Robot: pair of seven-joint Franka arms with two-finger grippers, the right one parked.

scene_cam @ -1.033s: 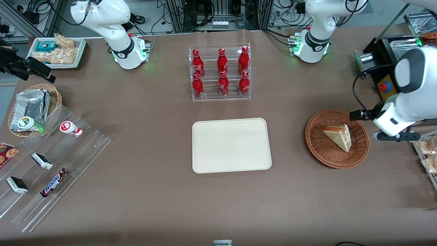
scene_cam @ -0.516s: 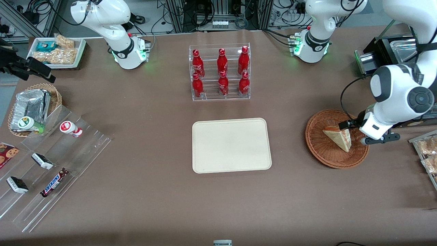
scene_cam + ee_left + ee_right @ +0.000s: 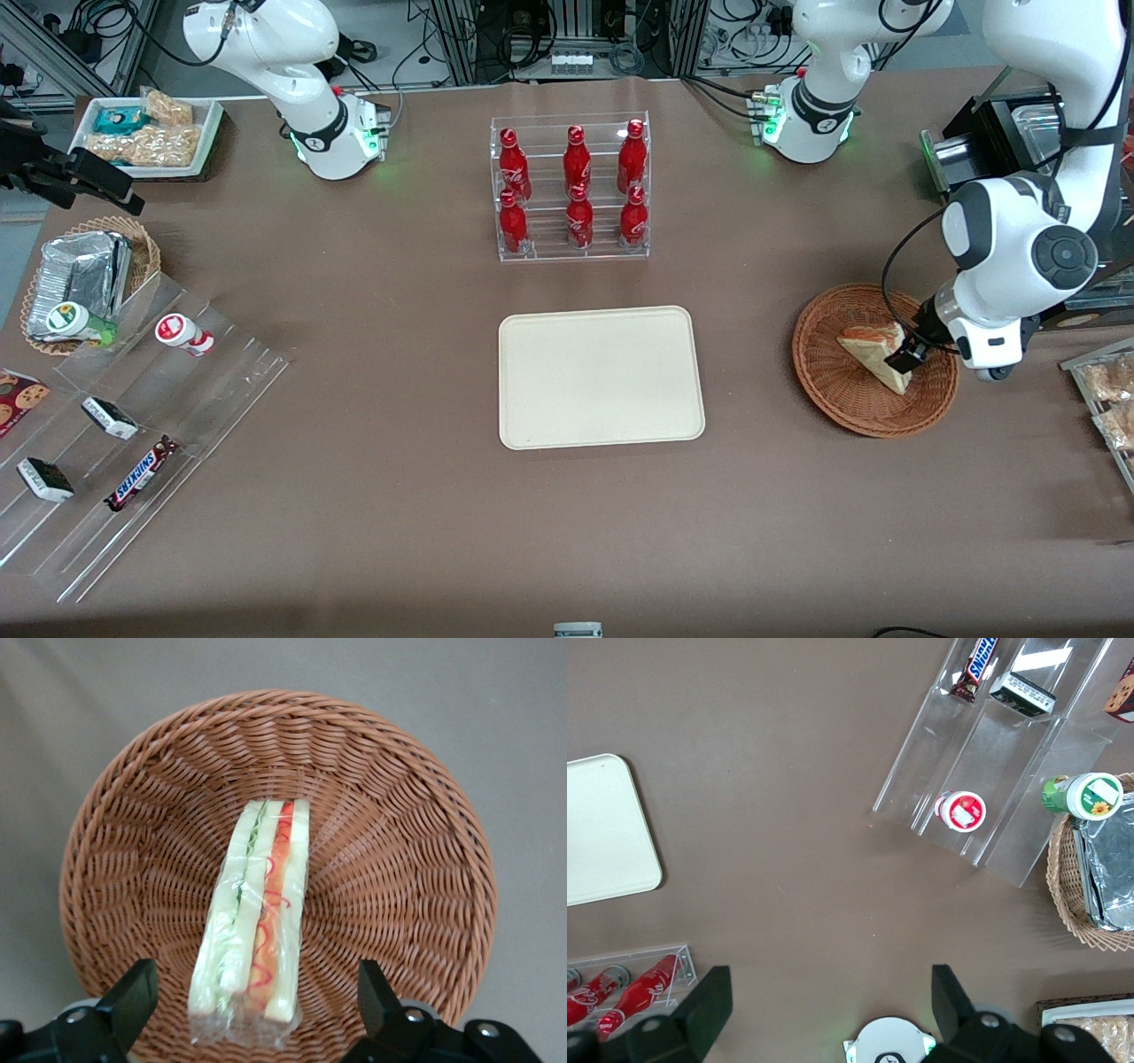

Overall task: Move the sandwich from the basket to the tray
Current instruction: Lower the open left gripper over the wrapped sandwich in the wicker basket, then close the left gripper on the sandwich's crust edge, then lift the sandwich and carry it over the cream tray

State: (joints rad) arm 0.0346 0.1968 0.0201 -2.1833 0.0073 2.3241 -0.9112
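Note:
The sandwich (image 3: 873, 351), a white bread wedge in clear wrap with red and green filling, lies in the round reddish-brown wicker basket (image 3: 842, 399) toward the working arm's end of the table. My left arm's gripper (image 3: 905, 359) is low over the basket at the sandwich's end. In the left wrist view the gripper (image 3: 252, 985) is open. Its two black fingers (image 3: 133, 990) are still above the sandwich (image 3: 261, 904), apart from it, not inside the basket (image 3: 399, 859). The cream-beige tray (image 3: 601, 377) lies at the table's middle, bare, and also shows in the right wrist view (image 3: 602, 828).
A clear rack of red bottles (image 3: 573, 190) stands farther from the camera than the tray. A black machine (image 3: 1001, 151) and snack packets (image 3: 1107, 390) flank the basket. A clear stepped shelf (image 3: 133, 425), a foil-packet basket (image 3: 84, 275) and a white snack tray (image 3: 146, 133) lie toward the parked arm's end.
The left arm has swung in from the table's end over the basket, turned its wrist and come down, so the open gripper is now above the sandwich's end. The sandwich has not moved.

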